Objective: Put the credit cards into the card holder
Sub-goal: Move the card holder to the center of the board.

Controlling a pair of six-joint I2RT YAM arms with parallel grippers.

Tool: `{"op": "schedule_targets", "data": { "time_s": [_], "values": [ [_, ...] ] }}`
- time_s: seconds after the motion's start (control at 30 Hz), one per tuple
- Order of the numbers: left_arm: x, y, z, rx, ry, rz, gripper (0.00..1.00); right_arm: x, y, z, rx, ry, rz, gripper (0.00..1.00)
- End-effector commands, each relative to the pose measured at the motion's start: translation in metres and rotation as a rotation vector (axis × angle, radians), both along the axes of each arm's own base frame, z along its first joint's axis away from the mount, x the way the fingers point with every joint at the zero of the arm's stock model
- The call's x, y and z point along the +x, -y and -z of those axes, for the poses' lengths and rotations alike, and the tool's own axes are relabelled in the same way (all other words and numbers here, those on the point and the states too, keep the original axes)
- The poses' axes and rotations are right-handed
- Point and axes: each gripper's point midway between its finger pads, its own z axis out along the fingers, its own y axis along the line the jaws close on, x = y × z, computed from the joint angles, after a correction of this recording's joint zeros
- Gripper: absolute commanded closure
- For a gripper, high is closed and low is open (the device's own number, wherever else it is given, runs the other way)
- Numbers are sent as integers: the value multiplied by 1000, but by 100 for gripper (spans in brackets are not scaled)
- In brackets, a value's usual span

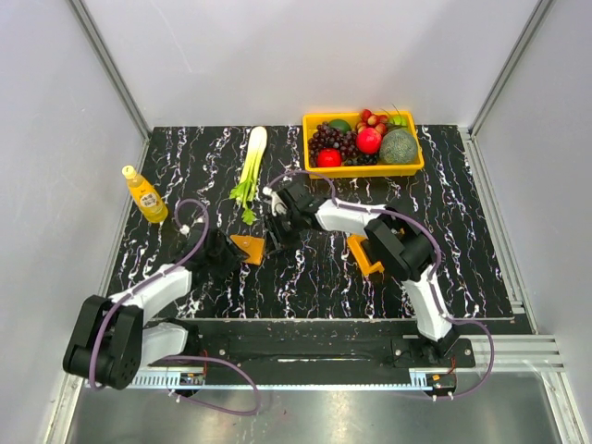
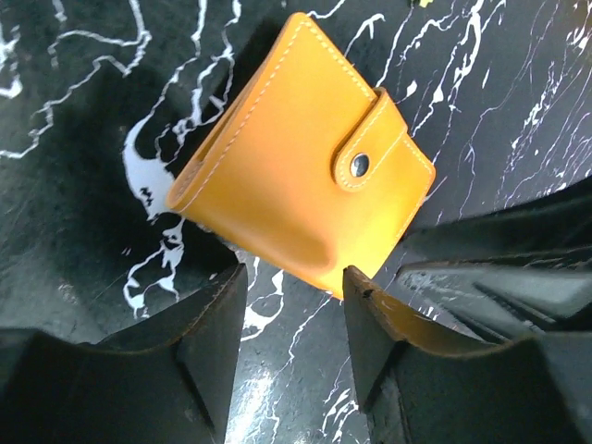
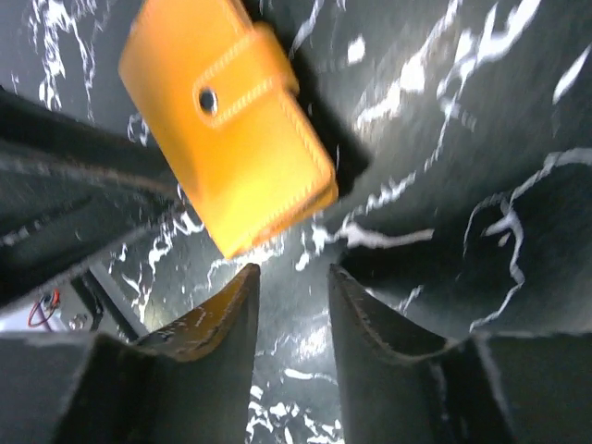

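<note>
Orange card holder [image 1: 248,248] shut; left fingers [image 2: 208,342], right fingers [image 3: 231,324] reach low from opposite sides, parted, empty.

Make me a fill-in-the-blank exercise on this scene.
1. The wallet lies ___, its strap snapped down.
2. The left gripper holds ___.
3. The fruit sits in a ___ basket.
4. The bottle stands on the table's ___ side.
Missing words: closed; nothing; yellow; left.

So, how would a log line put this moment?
wallet: closed, snapped; left gripper: open, empty, near it; right gripper: open, empty, near it; cards: unseen
</note>
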Motion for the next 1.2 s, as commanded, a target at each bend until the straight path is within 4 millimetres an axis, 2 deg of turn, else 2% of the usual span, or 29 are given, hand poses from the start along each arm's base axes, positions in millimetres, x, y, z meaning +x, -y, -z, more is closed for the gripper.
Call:
{"op": "schedule_targets", "data": {
  "time_s": [0.0, 0.17, 0.23, 0.33, 0.47, 0.63, 0.73, 0.8, 0.87, 0.97, 1.07, 1.17],
  "values": [
    [24, 10, -14, 5, 74, 85, 53, -34, 13, 0, 37, -77, -41, 65],
    [30, 18, -13, 30, 72, 186, 60, -52, 23, -1, 83, -105, -7, 69],
    [26, 14, -7, 52, 40, 178, 61, -51, 31, -6, 78, -75, 40, 64],
    [14, 7, -1, 61, 14, 147, 60, -20, 37, -18, 34, 50, 137, 55],
    [2, 3, -5, 28, 46, 92, 53, 22, 17, -34, 34, 88, 132, 53],
    [-5, -8, -14, 39, 85, 38, 46, 60, -10, -31, 33, 113, 117, 49],
    [-7, -10, -15, 43, 92, 27, 44, 71, -19, -22, 8, 110, 95, 48],
    [-6, -11, -15, 48, 91, 19, 44, 66, -24, -20, 25, 85, 67, 46],
    [-4, -10, -16, 45, 97, 19, 43, 56, -26, -16, 51, 58, 25, 38],
    [2, -4, -19, 16, 119, 28, 43, 41, -25, -7, 69, 25, -21, 39],
    [6, -2, -18, 7, 121, 31, 43, 25, -21, -7, 104, -14, -53, 44],
    [12, 0, -19, 5, 129, 38, 43, 13, -15, -7, 123, -27, -52, 55]
  ]
}}
